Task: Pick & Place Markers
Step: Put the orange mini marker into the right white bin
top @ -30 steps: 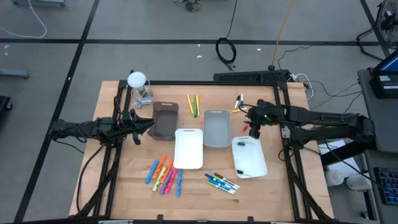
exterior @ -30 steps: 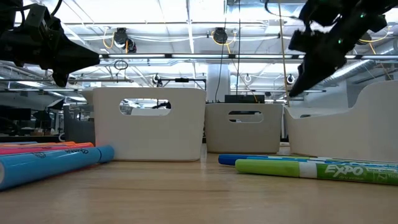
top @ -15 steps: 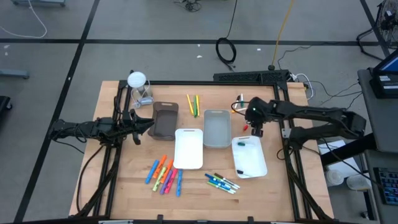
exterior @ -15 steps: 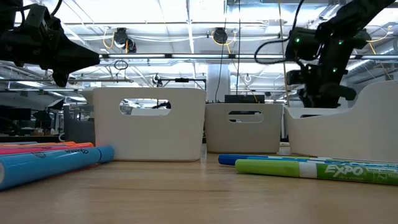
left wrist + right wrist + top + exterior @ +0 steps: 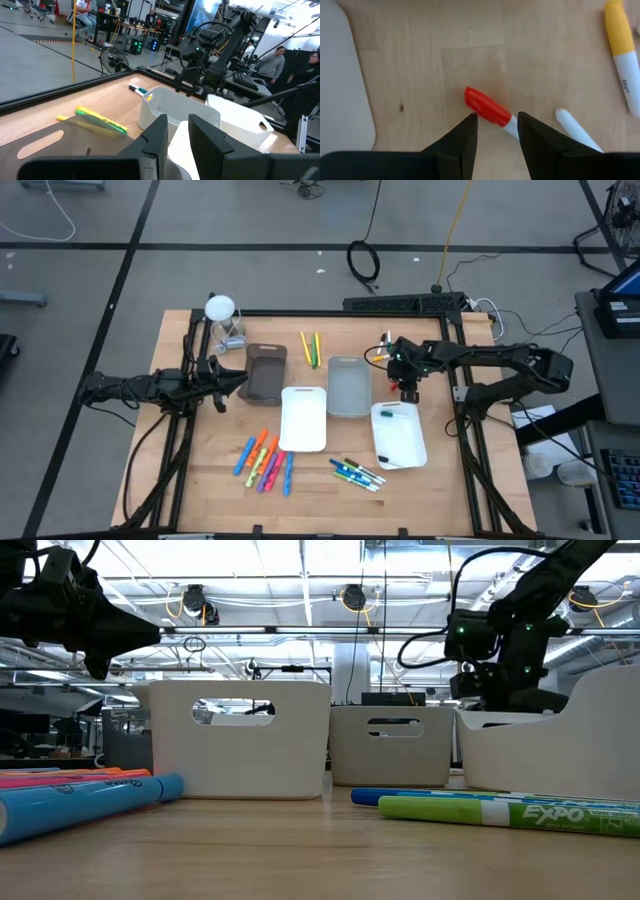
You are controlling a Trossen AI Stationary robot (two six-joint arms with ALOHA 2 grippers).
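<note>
Wooden table (image 5: 200, 470), four trays, right tool (image 5: 495, 131) open over one red-capped marker (image 5: 486, 107)

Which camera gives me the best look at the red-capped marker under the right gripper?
The right wrist view: the red-capped marker lies on bare wood just ahead of the open right gripper. The high view shows the marker only as a speck; low and left wrist views hide it.

A red-capped marker (image 5: 487, 108) lies flat on the table (image 5: 520, 45) beside the grey tray (image 5: 348, 387); more markers (image 5: 264, 461) lie fanned near the white tray (image 5: 304, 420).
</note>
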